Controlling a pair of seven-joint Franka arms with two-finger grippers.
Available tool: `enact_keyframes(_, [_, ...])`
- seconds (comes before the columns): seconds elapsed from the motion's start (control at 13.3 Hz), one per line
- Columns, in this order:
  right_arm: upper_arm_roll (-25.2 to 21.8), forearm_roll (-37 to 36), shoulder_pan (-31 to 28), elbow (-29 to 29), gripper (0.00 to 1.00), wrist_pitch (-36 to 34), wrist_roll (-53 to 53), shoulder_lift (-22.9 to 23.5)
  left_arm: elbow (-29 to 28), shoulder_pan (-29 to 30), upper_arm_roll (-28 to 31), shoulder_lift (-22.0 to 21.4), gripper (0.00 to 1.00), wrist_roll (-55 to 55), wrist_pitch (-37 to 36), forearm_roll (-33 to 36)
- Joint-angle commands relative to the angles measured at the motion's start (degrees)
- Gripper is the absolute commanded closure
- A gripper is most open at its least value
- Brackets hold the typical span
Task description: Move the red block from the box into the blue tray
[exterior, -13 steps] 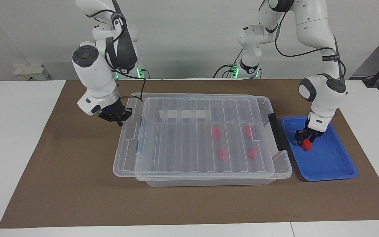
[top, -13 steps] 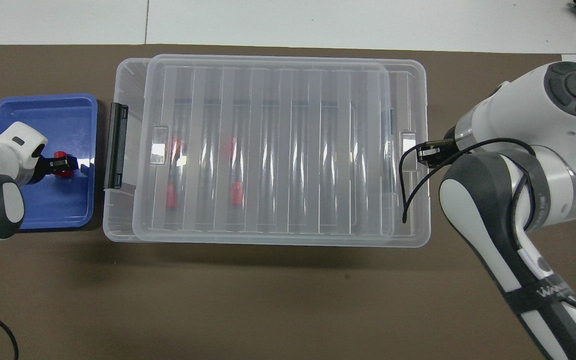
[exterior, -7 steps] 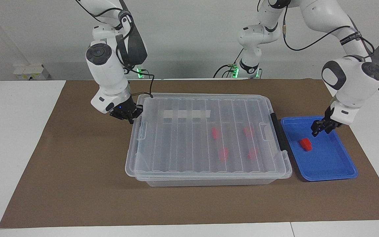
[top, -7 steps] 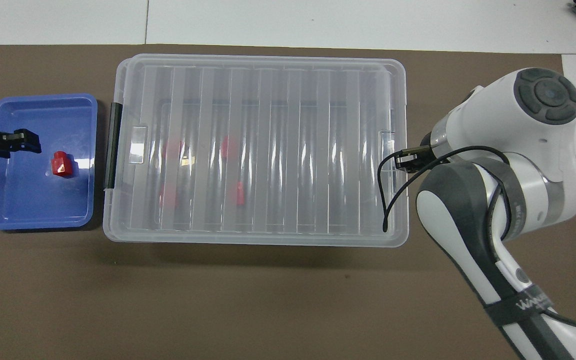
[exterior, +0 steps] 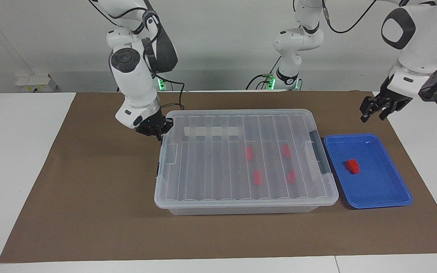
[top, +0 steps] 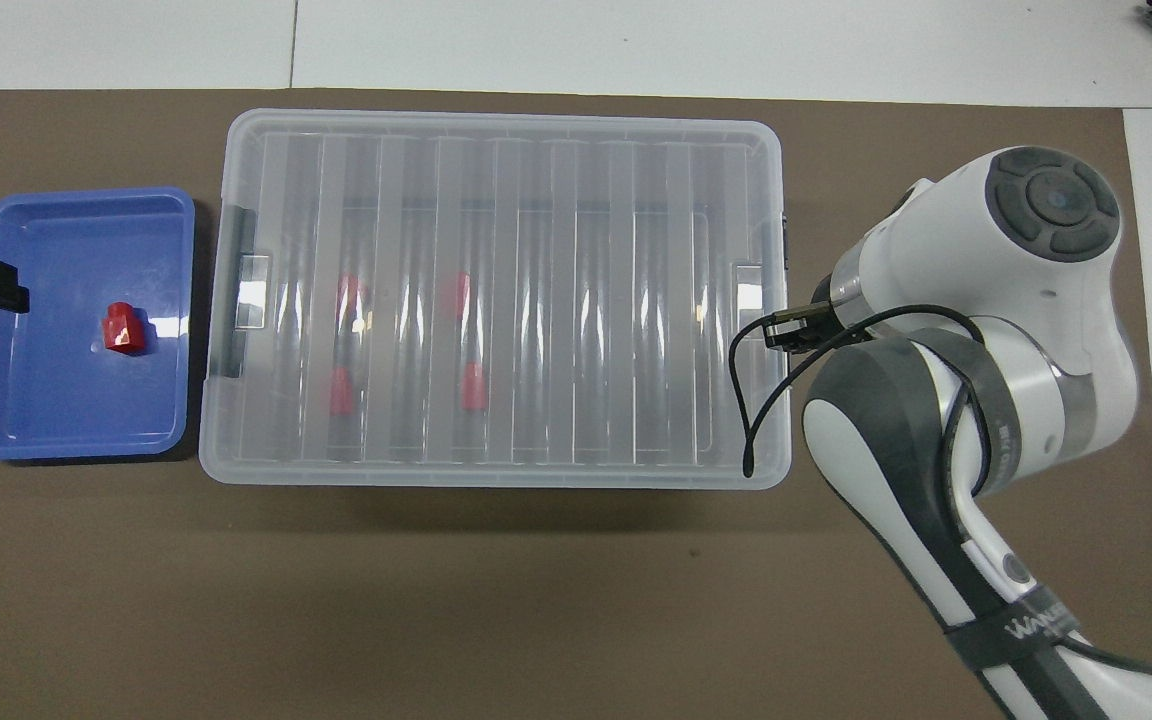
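Change: the lid [exterior: 241, 159] has slid square over the box [exterior: 241, 206], and the left gripper [exterior: 378, 110] has lifted clear of the blue tray [exterior: 378, 197], up over the desk [exterior: 89, 212].
Red block [exterior: 352, 166]: lying loose in the blue tray.
Left gripper: released, holding nothing.
Right gripper [exterior: 153, 130]: down at the lid's edge; can't tell its fingers.
Box: four red blocks [exterior: 257, 177] show through the lid.

Lidded clear box [top: 496, 300] sits mid-mat with four red blocks [top: 401, 345] showing through it, blue tray [top: 26, 420] at the left arm's end holds one red block [top: 122, 329], right gripper [top: 786, 328] at the box's other short edge.
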Motion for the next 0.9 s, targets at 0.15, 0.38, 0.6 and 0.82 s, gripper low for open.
enact_keyframes(0.15, [-0.34,1.5,-1.14,-1.34,1.0,-0.22,-1.39,-2.52,-2.34,-0.98,-0.7,-4.08,0.0,-0.05,-1.71,-1.36])
enact_keyframes(0.38, [-0.52,1.5,-5.0,-1.61,0.22,-2.06,1.41,-4.89,-2.7,-0.55,-0.7,-4.44,0.0,0.04,-1.0,-1.18])
enact_keyframes(0.6, [-0.61,1.06,-9.04,-1.43,0.0,-3.46,3.36,-7.79,-2.88,-0.46,-0.7,-4.53,0.0,-0.31,-1.35,-1.09])
enact_keyframes(0.82, [-0.87,-0.17,-12.03,-0.64,0.0,-5.4,3.36,-9.73,-3.05,-0.46,-0.61,-4.53,0.0,-0.22,-1.0,-0.75])
